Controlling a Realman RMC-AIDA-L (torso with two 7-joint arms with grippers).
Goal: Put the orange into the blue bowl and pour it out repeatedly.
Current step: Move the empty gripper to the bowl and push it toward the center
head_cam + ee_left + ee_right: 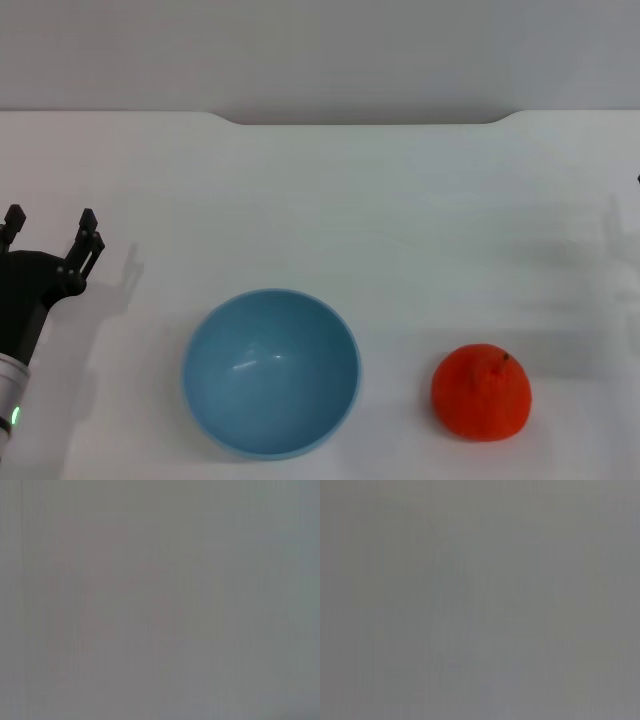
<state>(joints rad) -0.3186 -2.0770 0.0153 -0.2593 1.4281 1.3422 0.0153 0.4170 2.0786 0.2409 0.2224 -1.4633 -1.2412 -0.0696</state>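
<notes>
The blue bowl (270,372) stands upright and empty on the white table, near the front, left of centre. The orange (481,392) lies on the table to the bowl's right, apart from it. My left gripper (50,228) is open and empty at the table's left edge, well left of the bowl and a little farther back. My right gripper is out of view past the right edge, with only a dark speck there. Both wrist views show plain grey with nothing to make out.
The white table (360,200) stretches back to a grey wall, with a shallow notch in its far edge.
</notes>
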